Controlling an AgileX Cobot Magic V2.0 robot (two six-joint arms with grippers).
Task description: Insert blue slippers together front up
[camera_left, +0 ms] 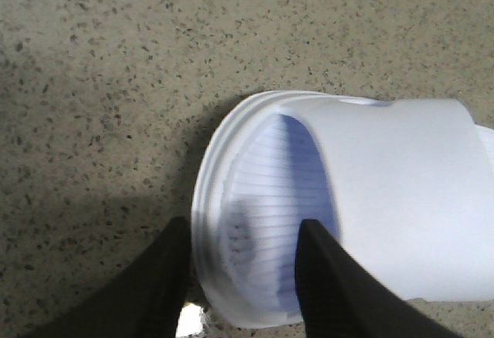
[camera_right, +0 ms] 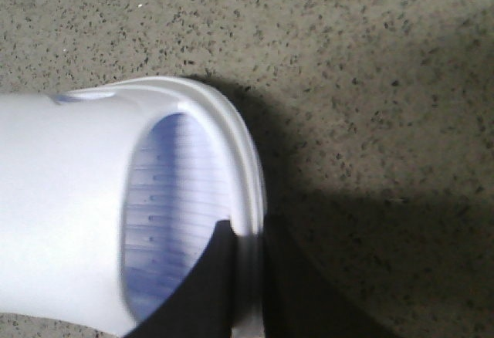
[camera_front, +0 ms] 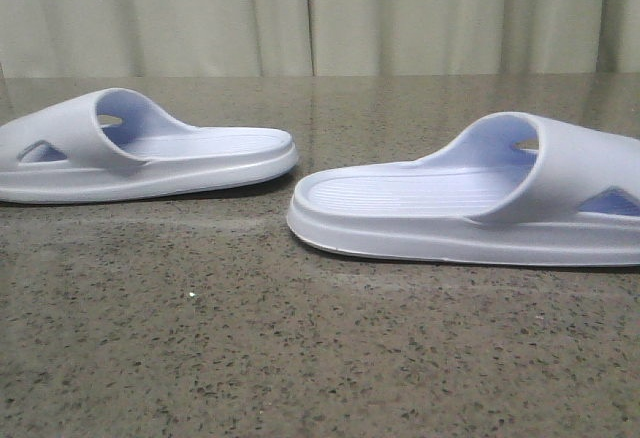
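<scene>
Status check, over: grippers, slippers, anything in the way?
Left gripper open, astride left slipper toe rim. Right gripper pinching right slipper toe rim. Both flat on table, apart, heels facing. No obstruction seen.

Speckled grey-brown stone-look tabletop (camera_front: 300,358), left pale blue-white slide sandal (camera_front: 140,148) lying flat sole-down on it, right pale blue-white slide sandal (camera_front: 480,203) flat nearby, heels facing each other, apart, tiny white fleck (camera_front: 191,296) on the surface

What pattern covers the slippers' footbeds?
Fine parallel ridges across the footbed, pale blue-white; clearest in the front view.
</scene>
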